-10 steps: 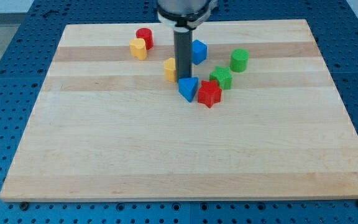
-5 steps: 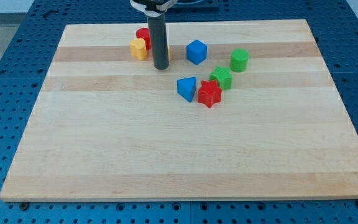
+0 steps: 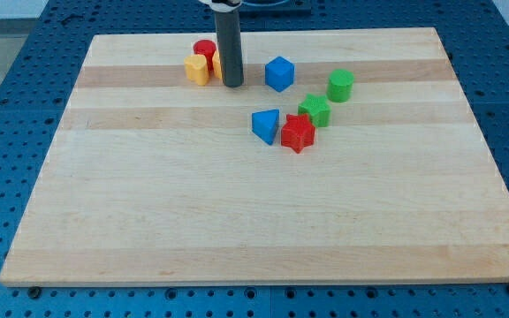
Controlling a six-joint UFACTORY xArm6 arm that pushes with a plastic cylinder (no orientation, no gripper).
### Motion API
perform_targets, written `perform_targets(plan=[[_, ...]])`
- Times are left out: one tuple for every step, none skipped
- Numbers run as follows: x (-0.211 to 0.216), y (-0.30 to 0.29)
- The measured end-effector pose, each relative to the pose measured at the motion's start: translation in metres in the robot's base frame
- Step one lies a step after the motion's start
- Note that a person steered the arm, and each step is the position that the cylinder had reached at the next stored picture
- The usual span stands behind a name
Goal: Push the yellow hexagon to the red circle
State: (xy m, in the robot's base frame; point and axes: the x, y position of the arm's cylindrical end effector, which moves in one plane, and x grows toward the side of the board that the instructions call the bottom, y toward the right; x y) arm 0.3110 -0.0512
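The red circle (image 3: 204,50) stands near the view's top, left of centre. A yellow block (image 3: 197,69), its shape unclear, touches it from below. My rod stands just right of these two, with my tip (image 3: 231,85) on the board. The yellow hexagon (image 3: 217,67) is almost wholly hidden behind the rod; only a yellow sliver shows at the rod's left edge, close to the red circle and the other yellow block.
A blue cube (image 3: 279,72) sits right of the rod. Further right are a green circle (image 3: 340,85) and a green star (image 3: 314,110). A red star (image 3: 297,132) and a blue triangle (image 3: 266,124) lie below them. The wooden board (image 3: 237,221) rests on a blue perforated table.
My tip has moved up and to the view's left, from beside the blue triangle to next to the red circle. The yellow hexagon has been pushed with it towards the red circle.
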Motion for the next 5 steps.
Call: perform_targets(plan=[[-0.01,-0.007],[-0.019,-0.014],[-0.019,-0.018],[0.016,-0.019],[0.066,-0.029]])
